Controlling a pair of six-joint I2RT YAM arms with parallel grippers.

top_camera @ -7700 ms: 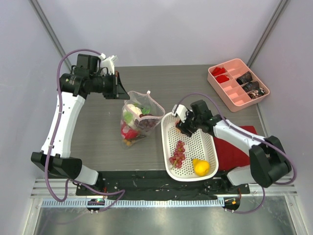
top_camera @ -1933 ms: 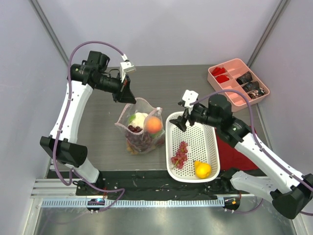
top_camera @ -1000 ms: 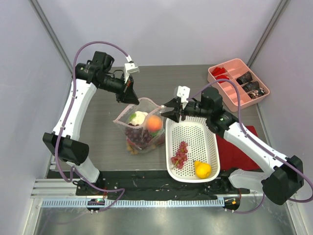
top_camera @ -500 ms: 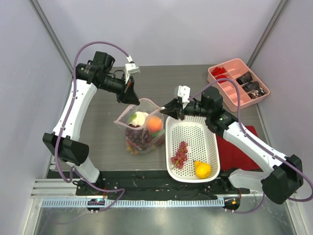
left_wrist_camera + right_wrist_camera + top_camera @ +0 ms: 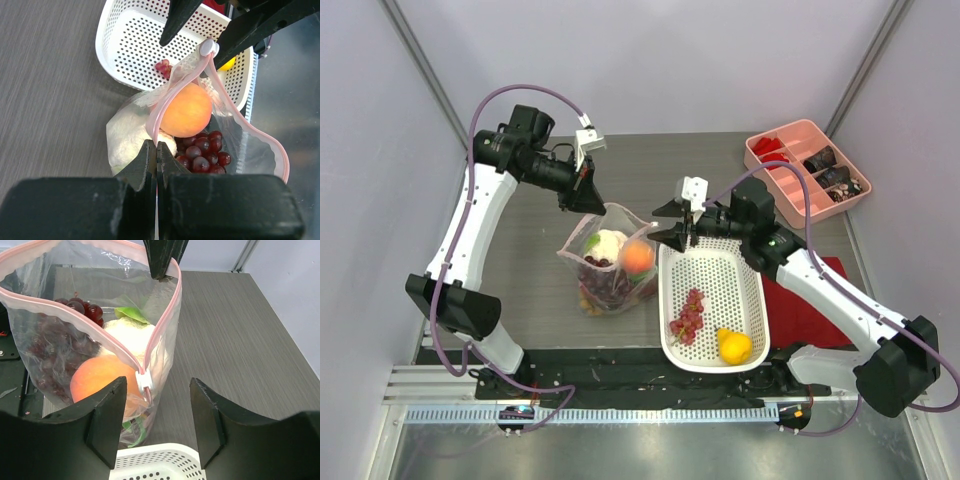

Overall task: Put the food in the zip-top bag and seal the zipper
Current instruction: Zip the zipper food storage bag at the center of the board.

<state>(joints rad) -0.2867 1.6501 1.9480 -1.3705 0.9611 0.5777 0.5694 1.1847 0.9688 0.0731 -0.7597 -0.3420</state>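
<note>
A: How are we describing the zip-top bag (image 5: 576, 256)?
B: We are seeing it standing upright, mouth gaping. Its pink zipper (image 5: 172, 312) is lying unsealed, with the white slider (image 5: 145, 380) at one end.
A: And the food?
B: We are finding an orange (image 5: 638, 258), purple grapes (image 5: 608, 286) and a white bulb (image 5: 608, 243) inside. A lemon (image 5: 732, 346) and a second grape bunch (image 5: 686, 315) are lying in the white basket (image 5: 761, 300).

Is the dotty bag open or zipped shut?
Open. The bag's pink zipper edges stand apart in a wide loop, with the orange and grapes visible through the gap.
</note>
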